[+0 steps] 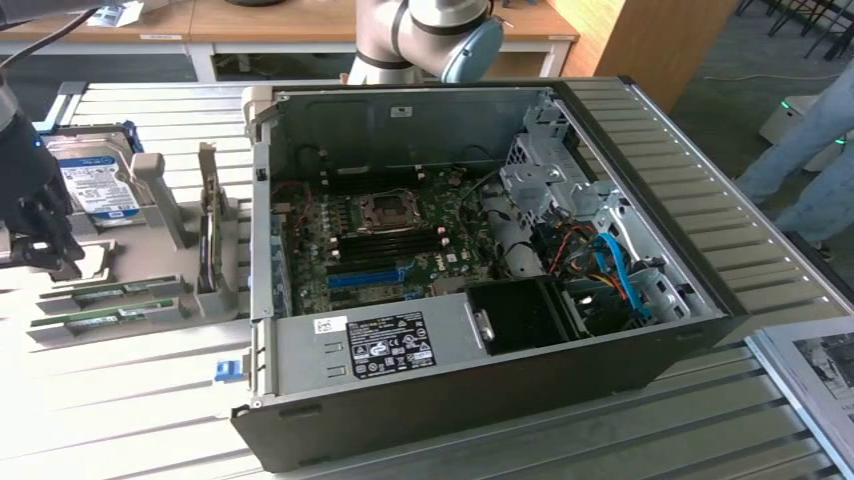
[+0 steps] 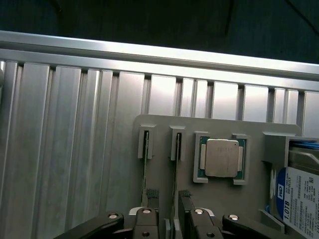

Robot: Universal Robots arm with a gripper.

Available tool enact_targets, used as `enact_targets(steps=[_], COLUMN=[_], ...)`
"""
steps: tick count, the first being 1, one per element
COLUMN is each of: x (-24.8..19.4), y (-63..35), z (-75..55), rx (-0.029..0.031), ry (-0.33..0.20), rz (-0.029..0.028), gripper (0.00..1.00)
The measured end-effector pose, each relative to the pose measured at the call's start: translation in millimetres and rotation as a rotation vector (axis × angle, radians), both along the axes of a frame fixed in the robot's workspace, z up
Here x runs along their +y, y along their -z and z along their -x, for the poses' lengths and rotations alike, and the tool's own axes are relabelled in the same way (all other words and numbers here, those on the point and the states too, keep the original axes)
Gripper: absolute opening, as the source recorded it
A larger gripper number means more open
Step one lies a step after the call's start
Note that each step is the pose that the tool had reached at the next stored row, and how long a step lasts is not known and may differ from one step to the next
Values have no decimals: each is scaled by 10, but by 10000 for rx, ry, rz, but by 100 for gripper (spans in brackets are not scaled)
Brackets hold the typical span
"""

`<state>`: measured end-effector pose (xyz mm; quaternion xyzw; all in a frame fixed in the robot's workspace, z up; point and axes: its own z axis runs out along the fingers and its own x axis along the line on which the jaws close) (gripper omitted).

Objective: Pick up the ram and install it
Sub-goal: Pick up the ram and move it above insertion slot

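Observation:
Two ram sticks lie in the grey holder (image 1: 80,300) at the exterior view's left, one (image 1: 118,290) just behind the other (image 1: 114,318). My gripper (image 1: 51,258) hangs over that holder, above the sticks. In the wrist view both sticks stand edge-on in their slots, one (image 2: 146,159) beside the other (image 2: 175,164). My gripper (image 2: 168,199) is open, with dark fingertips (image 2: 151,194) on either side of the second stick, apart from it. The open computer case (image 1: 467,400) lies in the middle, its motherboard memory slots (image 1: 387,242) bare.
A processor chip (image 2: 222,158) and a blue-labelled hard drive (image 1: 94,180) share the holder. An expansion card (image 1: 207,225) stands upright in the holder, at the end near the case. A person's legs (image 1: 814,150) are at the exterior view's right. The table is ribbed aluminium (image 2: 65,149).

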<state>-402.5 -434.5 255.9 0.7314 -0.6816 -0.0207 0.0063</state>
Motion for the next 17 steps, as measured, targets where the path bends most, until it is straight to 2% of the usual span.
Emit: enact_targets(steps=[3,4,5,7,17], x=[-39,-70,-72,-79,-82], y=[0,0,11,121,238], z=[0,0,0,0,0], rx=[0,0,-2,-1,-1], ry=[0,0,0,0,0], rz=[-1,0,-2,-1,-1], gripper=[30,30,30,30,30])
